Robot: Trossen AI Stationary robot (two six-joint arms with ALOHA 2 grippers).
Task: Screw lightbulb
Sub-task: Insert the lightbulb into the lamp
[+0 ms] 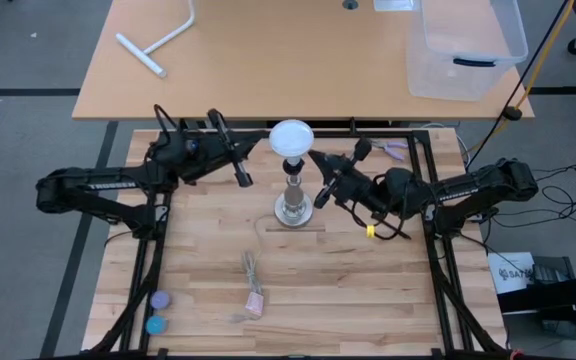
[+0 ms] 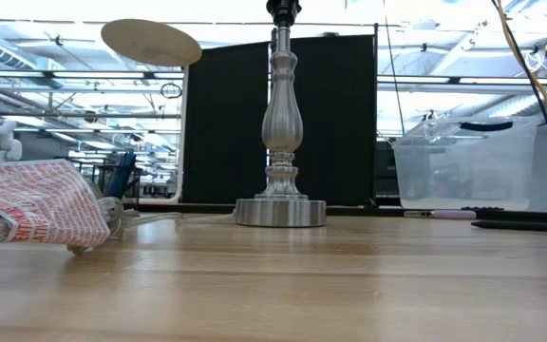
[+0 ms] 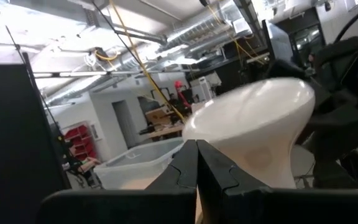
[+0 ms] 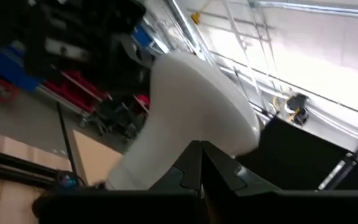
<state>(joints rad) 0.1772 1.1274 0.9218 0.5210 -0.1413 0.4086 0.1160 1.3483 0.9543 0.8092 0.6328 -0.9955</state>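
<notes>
The white lightbulb (image 1: 291, 138) stands globe up on the black top of the silvery lamp post (image 1: 290, 205), whose round base rests on the wooden table. My left gripper (image 1: 264, 145) is shut, raised at the bulb's left side. My right gripper (image 1: 314, 157) is shut too, at the bulb's right, nearer side. Each wrist view shows the bulb (image 3: 260, 130) (image 4: 191, 106) just beyond the shut fingertips. In the low view only the post (image 2: 281, 123) shows; the bulb is above the picture. My left gripper's shut fingertips (image 3: 196, 146) reach the bulb's tapering lower part (image 3: 241, 155) from the table's left, slanting a little upward; whether they touch it I cannot tell. My right gripper's shut fingertips (image 4: 199, 148) reach the bulb's lower part (image 4: 160, 149) from the table's right and near side, slanting upward; I cannot tell whether they touch.
A red-and-white wrapper (image 1: 255, 300) with a cord lies toward the near edge, and two small round caps (image 1: 157, 312) sit at the near left. On the far table stand a clear plastic bin (image 1: 465, 48) and a white T-shaped piece (image 1: 158, 45).
</notes>
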